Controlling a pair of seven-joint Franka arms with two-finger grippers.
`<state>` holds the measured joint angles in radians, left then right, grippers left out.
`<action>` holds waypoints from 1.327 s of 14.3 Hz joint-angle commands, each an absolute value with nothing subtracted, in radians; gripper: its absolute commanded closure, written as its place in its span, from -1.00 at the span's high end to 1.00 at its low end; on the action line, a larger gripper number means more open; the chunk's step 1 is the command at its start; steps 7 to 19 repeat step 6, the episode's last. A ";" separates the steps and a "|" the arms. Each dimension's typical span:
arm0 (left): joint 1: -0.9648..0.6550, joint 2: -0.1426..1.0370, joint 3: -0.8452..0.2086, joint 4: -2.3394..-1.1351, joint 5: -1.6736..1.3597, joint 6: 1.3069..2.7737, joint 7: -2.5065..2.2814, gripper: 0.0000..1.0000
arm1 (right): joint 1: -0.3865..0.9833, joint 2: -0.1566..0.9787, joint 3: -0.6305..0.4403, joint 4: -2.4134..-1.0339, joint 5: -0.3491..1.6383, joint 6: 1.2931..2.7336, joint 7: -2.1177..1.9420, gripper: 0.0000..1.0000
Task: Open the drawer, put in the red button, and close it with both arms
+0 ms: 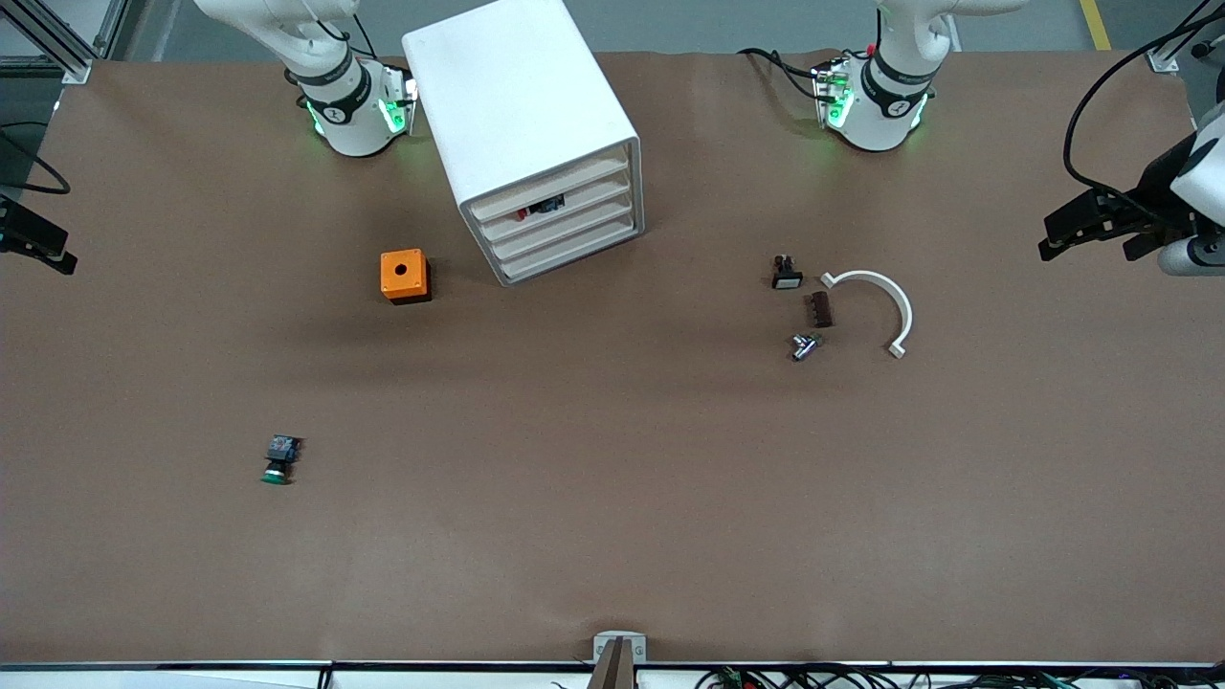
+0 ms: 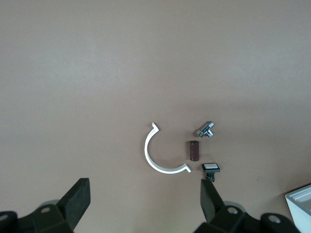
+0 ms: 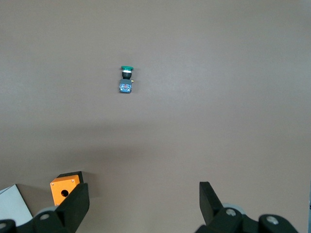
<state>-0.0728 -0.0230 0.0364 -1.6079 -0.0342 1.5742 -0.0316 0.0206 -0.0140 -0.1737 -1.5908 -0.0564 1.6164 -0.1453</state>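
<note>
The white cabinet (image 1: 536, 134) is found standing between the two arm bases, its four drawers all pushed in. The red button (image 1: 523, 213) is seen inside the second drawer (image 1: 565, 203) from the top, through the gap — beside a blue-and-black body.

The left gripper (image 1: 1091, 226) is held high at the left arm's end of the table, fingers (image 2: 77, 200) spread apart, nothing between them. The right gripper (image 1: 38, 241) is held at the right arm's end, fingers (image 3: 210, 198) likewise apart and empty.

Also noted: a green-capped button (image 1: 278, 459), an orange box (image 1: 404, 276), a white curved clip (image 1: 876, 304) — well apart from the cabinet.
</note>
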 commanded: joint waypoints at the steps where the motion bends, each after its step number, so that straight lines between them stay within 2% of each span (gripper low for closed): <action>1: -0.060 -0.021 0.026 -1.597 -0.014 1.562 -0.014 1.00 | 0.003 -0.014 -0.156 -1.571 -0.074 1.595 -0.161 1.00; 5: -0.060 -0.023 0.026 -1.597 -0.015 1.562 -0.012 1.00 | 0.006 -0.012 -0.155 -1.554 -0.071 1.542 -0.164 1.00; 19: -0.060 -0.023 0.026 -1.597 -0.017 1.562 -0.012 1.00 | 0.008 -0.012 -0.153 -1.554 -0.068 1.540 -0.164 1.00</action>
